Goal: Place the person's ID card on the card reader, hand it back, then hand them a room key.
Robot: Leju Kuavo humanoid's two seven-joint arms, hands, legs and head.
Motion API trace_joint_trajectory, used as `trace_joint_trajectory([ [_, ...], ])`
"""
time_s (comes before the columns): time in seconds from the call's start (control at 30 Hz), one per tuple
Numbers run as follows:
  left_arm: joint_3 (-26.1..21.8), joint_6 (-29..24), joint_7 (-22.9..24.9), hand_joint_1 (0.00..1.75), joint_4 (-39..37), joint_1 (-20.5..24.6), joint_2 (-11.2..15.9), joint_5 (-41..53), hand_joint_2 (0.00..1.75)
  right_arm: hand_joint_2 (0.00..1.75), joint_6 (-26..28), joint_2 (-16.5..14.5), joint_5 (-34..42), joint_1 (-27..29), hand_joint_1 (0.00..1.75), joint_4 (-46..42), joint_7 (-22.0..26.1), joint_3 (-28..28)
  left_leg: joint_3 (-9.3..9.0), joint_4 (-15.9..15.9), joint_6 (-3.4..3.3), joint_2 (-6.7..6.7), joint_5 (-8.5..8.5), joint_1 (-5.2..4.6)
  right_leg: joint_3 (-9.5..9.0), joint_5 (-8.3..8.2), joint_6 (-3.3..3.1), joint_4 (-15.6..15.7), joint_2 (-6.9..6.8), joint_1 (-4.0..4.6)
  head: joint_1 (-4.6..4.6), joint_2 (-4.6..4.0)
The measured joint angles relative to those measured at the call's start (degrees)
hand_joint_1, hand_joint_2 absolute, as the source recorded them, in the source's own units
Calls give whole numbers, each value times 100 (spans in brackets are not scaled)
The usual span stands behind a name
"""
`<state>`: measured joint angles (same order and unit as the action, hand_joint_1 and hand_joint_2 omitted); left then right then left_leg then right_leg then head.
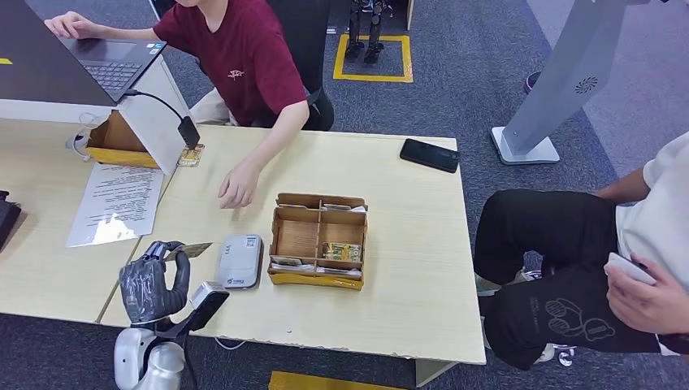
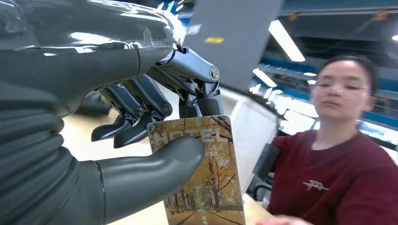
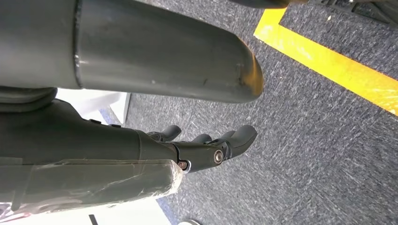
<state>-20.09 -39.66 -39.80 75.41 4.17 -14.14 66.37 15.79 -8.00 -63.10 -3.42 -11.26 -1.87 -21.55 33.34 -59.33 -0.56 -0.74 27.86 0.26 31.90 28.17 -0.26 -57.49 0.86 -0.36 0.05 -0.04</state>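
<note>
At the near left edge of the table, I had the left hand (image 1: 154, 286) raised with a card (image 1: 188, 249) pinched between the thumb (image 2: 150, 161) and the darker fingers (image 2: 141, 110). In the left wrist view the card (image 2: 199, 171) showed an autumn avenue of trees and the word HOTEL, so I judged it to be the room key and not the ID card, held upright with the thumb across part of its printed face so the person could take it by the free end. The card reader (image 1: 240, 261), a small pale box, lay flat on the table just right of that hand, with nothing on it that I could see. Just right of the reader stood a cardboard tray (image 1: 318, 240) split into compartments, with more cards in its near ones, which I took to be the key stock kept within reach. The person in the dark red shirt (image 1: 244, 61) sat on the far side, one hand (image 1: 238, 186) resting on the table ahead of my hand, near enough to receive the card, though well apart from it. The right hand (image 3: 211, 145) hung over the carpet, its fingers loosely curled and holding nothing. I judged the handover of the key as the step in hand.
</note>
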Motion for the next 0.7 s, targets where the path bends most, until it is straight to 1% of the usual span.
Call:
trace_joint_trajectory([
  [0.2,131,17,9,175,-308,30,57,-325,175,0,6,-11,-1,-8,0,0,1,-55,0,0,0,1,0,0,0,0,0,0,1,0,1,0],
  [0.27,220,198,95,175,-368,30,98,-770,175,0,10,-14,-13,-9,0,0,1,-74,0,0,0,1,0,0,0,0,0,0,2,0,-1,0],
  [0.33,420,715,274,175,-396,24,172,-1658,175,0,21,-18,-42,-9,0,0,2,-121,0,-1,0,0,0,0,0,0,0,0,1,0,-1,0],
  [0.43,806,1860,567,175,-298,4,291,-3141,175,0,42,-24,-89,-9,0,0,2,-214,2,0,0,-4,0,0,0,0,0,0,-2,0,0,0],
  [0.5,994,2469,775,175,-162,-4,343,-3860,175,0,54,-33,-105,-9,0,0,2,-277,2,0,0,-3,0,1,-1,0,0,0,-2,0,1,0],
  [0.57,1096,2765,922,175,-53,-3,393,-4203,175,0,63,-44,-109,-8,0,0,2,-329,1,0,0,-2,0,0,0,0,0,0,1,0,0,0],
  [0.7,1176,2832,1030,175,36,1,488,-4281,175,0,71,-54,-145,-8,0,0,2,-401,1,0,0,-2,0,0,0,0,0,0,1,0,-1,0],
])
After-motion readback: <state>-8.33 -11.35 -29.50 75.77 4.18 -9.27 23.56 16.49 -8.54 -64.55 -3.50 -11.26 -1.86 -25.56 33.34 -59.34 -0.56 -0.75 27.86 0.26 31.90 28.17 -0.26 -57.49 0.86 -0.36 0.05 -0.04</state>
